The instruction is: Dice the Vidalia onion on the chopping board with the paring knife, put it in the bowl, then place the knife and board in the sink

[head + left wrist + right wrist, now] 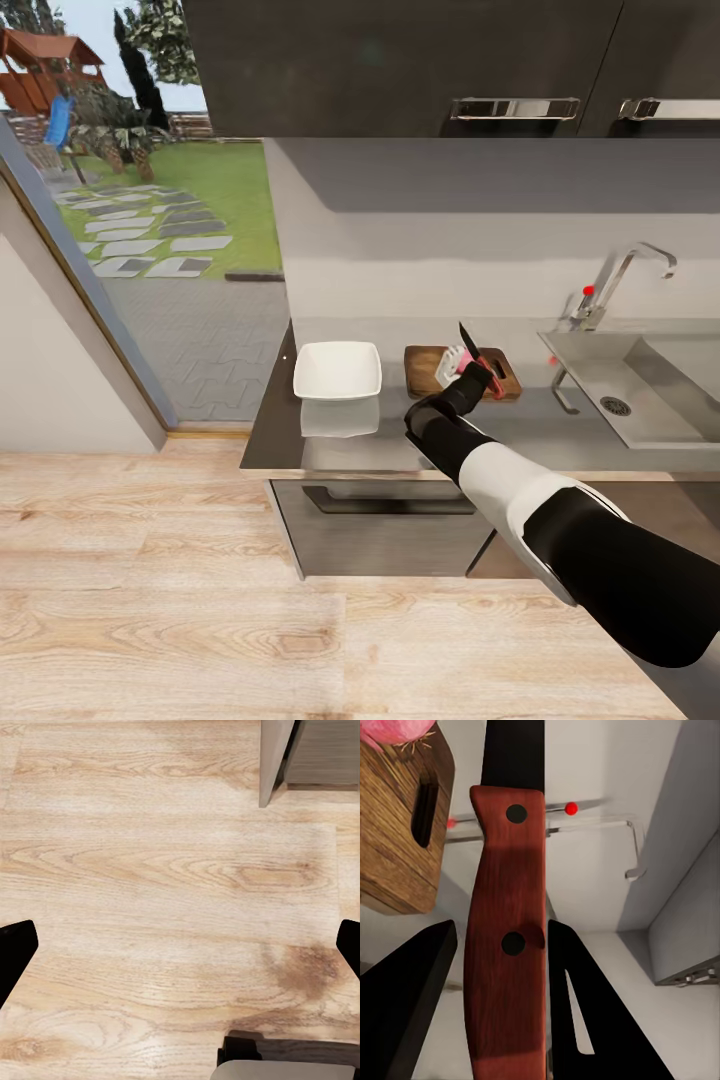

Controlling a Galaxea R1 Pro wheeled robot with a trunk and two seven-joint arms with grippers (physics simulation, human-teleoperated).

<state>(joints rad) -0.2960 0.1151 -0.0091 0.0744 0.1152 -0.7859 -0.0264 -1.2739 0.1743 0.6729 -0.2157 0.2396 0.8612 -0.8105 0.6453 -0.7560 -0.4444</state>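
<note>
Right pincer (484, 377) clamped on the paring knife (470, 345) by its red handle, blade raised toward twelve o'clock over the chopping board (428, 368), probably poised for a cut. Vidalia onion (458, 362) resting on the board at the blade's seven o'clock, ready for dicing. White bowl (337, 370) waiting at the board's nine o'clock on the bench (520, 430); sink (640, 385) at three o'clock. Left pincer (180, 952) spread wide, empty, hanging over wooden floor (150, 870).

Black gripper (499, 967) holding a small knife with a red-brown handle (504, 915)

Its two black fingers (405, 997) press the handle from both sides. The dark blade points away. Near it are a brown wooden board with a slot (401, 825), a pink onion (397, 731) on it, and a shiny tap with a red knob (572, 808).
</note>
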